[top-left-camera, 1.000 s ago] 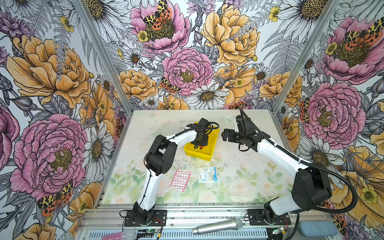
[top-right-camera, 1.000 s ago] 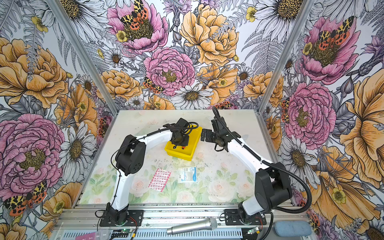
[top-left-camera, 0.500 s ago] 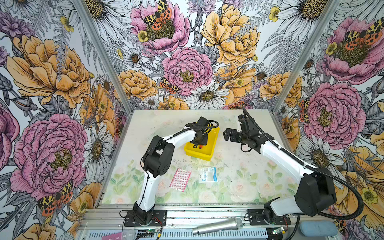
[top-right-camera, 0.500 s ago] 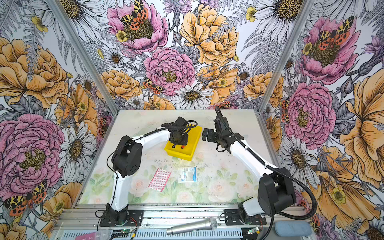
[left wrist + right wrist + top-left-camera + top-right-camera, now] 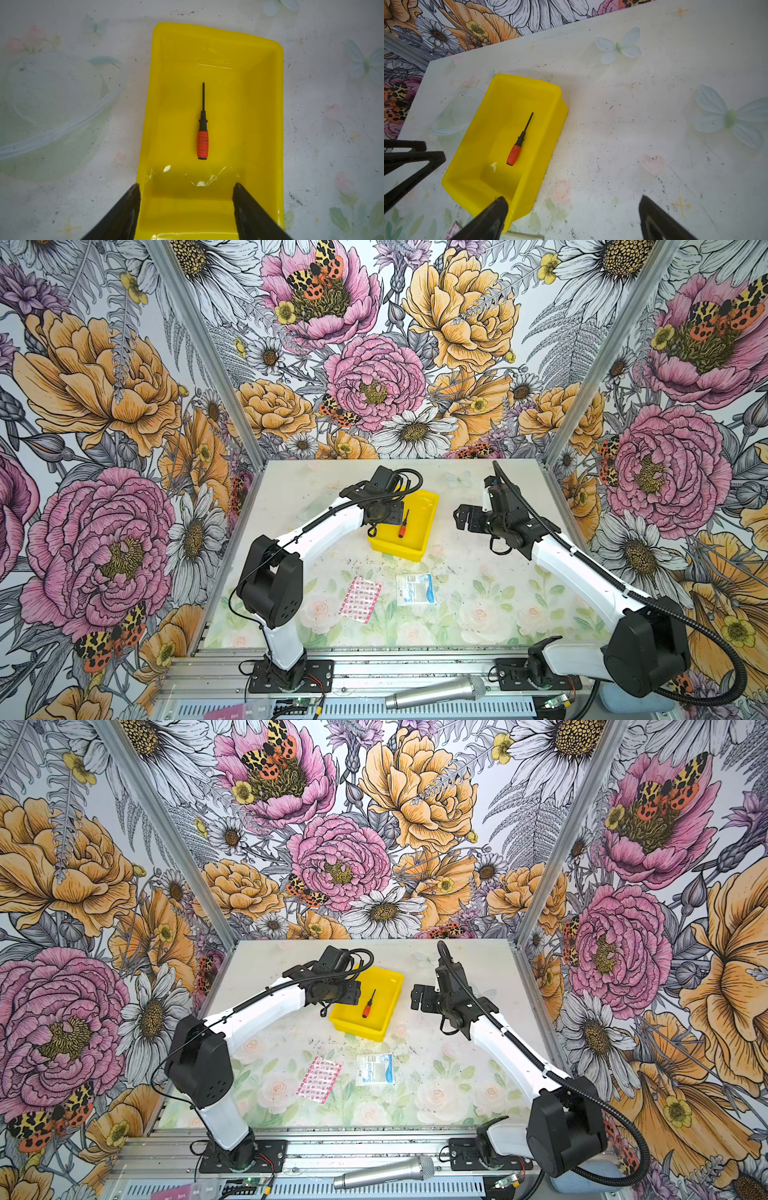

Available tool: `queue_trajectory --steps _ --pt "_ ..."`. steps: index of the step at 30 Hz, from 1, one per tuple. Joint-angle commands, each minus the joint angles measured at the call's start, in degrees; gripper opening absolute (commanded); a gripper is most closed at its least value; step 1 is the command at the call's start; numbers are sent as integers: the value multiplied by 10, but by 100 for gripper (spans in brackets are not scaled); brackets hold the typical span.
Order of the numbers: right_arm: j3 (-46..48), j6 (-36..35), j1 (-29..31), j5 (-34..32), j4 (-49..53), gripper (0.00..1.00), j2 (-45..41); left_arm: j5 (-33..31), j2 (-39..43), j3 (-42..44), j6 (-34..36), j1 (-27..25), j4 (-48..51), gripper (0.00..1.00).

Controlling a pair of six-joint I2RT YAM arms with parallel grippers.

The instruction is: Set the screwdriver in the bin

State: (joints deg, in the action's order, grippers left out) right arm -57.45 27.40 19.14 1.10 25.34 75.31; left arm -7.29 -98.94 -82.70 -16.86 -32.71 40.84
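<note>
The screwdriver [image 5: 203, 135], orange-red handle and thin black shaft, lies flat on the floor of the yellow bin [image 5: 270, 124], touched by nothing. Both top views show the screwdriver [image 5: 403, 524] [image 5: 369, 1004] in the bin [image 5: 419, 549] [image 5: 361, 1031] at mid table. My left gripper [image 5: 186, 187] hangs open above the bin's left side, empty, its body [image 5: 384, 514] over the rim. My right gripper [image 5: 572, 200] is open and empty over bare table right of the bin [image 5: 477, 166], with the screwdriver [image 5: 518, 145] in its view. In a top view the right gripper [image 5: 465, 518] is well apart from the bin.
A pink patterned packet [image 5: 360, 599] and a white surgical packet [image 5: 415, 589] lie on the table in front of the bin. A silver microphone [image 5: 434, 693] rests on the front rail. A faint clear round shape [image 5: 52, 104] sits beside the bin's left side.
My left gripper has opened and the screwdriver now lies loose in the bin. The right gripper has drawn back to the right, away from the bin.
</note>
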Motion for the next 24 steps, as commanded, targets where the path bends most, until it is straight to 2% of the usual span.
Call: queue_trajectory --steps 1,4,9,12,16,19,21,24 --pt "12 10 -15 -28 -8 99 -22 -8 54 40 43 40 -32 85" --pt "35 11 -25 -54 -19 100 -50 10 105 96 53 88 -63 96" --pt "70 -4 -42 -90 -23 100 -104 71 184 192 68 187 -111 99" --pt "94 -8 -54 -127 -22 100 -139 67 221 229 97 228 -118 99" --pt "129 4 -62 -209 -23 99 -184 -26 265 284 140 232 -147 99" --pt "165 1 -64 -278 -29 100 -225 -87 289 355 131 236 -221 99" --pt "206 -33 -66 -286 -62 99 -259 -154 299 389 110 235 -256 99" --pt "278 -104 -69 -296 -119 99 -311 -178 322 444 130 243 -313 99"
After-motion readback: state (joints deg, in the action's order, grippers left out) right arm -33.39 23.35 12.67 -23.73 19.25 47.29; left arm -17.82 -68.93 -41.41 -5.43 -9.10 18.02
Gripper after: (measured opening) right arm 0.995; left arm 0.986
